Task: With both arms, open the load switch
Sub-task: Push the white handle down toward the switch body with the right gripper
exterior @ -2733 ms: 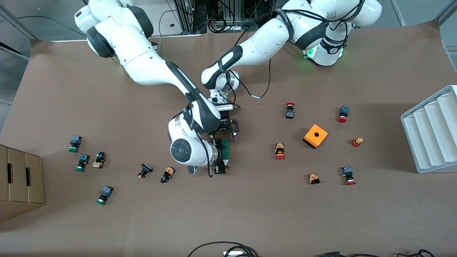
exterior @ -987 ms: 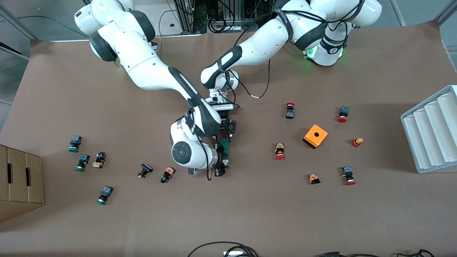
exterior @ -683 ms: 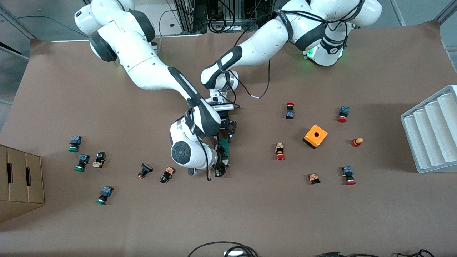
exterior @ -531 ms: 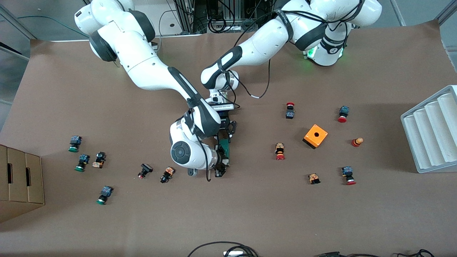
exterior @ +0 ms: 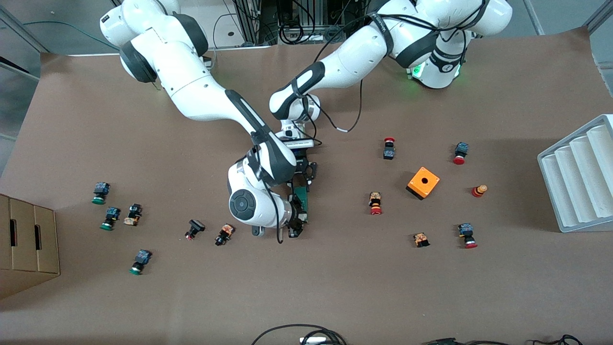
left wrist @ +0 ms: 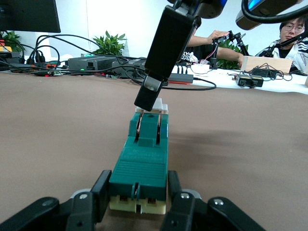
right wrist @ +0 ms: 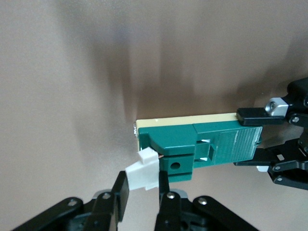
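The load switch point(exterior: 302, 199), a narrow dark-green bar on a cream base, lies on the brown table at its middle. My left gripper point(exterior: 302, 181) is shut on the switch's end farther from the front camera. In the left wrist view its fingers clamp both sides of the green body point(left wrist: 144, 159), with the left gripper point(left wrist: 138, 188) low at the table. My right gripper point(exterior: 298, 221) is at the nearer end. In the right wrist view the right gripper point(right wrist: 142, 190) is shut on the switch's white piece point(right wrist: 143, 179), which sticks out from the green body point(right wrist: 207, 149).
Several red- and green-capped push-buttons lie scattered; the closest ones point(exterior: 224, 234) point(exterior: 194, 229) are beside the right arm's wrist. An orange box point(exterior: 423, 182) sits toward the left arm's end, with a white ridged tray point(exterior: 579, 177) at that edge. A cardboard box point(exterior: 28, 239) stands at the right arm's end.
The right gripper has drawn in slightly along the switch and its fingers have closed on the white piece. The left gripper's fingers have tightened on the switch's other end. The switch stays put.
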Robot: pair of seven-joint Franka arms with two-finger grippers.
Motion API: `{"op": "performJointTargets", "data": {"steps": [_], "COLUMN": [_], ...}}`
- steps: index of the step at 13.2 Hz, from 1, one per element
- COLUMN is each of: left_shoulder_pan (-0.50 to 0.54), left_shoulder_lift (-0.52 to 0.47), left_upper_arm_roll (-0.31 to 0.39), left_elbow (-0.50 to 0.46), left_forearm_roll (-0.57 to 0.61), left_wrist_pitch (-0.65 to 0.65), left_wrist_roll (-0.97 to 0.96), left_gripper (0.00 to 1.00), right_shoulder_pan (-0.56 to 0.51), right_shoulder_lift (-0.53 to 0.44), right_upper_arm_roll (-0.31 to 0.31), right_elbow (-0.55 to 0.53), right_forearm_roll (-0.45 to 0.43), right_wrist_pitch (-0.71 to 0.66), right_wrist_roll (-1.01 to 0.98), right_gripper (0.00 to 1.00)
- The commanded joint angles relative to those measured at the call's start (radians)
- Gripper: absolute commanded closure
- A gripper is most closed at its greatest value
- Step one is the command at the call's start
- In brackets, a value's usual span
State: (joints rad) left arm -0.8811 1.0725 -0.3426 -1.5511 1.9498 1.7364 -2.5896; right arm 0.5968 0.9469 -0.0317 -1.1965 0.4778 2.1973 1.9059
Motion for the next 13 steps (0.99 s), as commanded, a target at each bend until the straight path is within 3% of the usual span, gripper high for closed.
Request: {"op": "performJointTargets", "data": {"steps": [1,13], "left_shoulder_pan": [-0.001,0.001], "left_shoulder_lift": [0.021,0.021], "left_upper_arm_roll": [-0.007,-0.007], "left_elbow": [0.029,0.023], "left_forearm_roll": [0.008,0.008], "left_wrist_pitch": [-0.001,0.000], "left_wrist_roll": [0.009,0.023], "left_gripper": [0.45,0.48], "right_shoulder_pan": [-0.002,0.004], "right_shoulder_lift": [-0.005,-0.129], "right_upper_arm_roll": [-0.002,-0.001], "right_elbow": [-0.001,-0.146], "right_forearm_roll": [0.027,0.024], "right_wrist_pitch": [-0.010,-0.008], "right_wrist_roll": [-0.001,-0.030], "right_gripper": [0.73,0.74]}}
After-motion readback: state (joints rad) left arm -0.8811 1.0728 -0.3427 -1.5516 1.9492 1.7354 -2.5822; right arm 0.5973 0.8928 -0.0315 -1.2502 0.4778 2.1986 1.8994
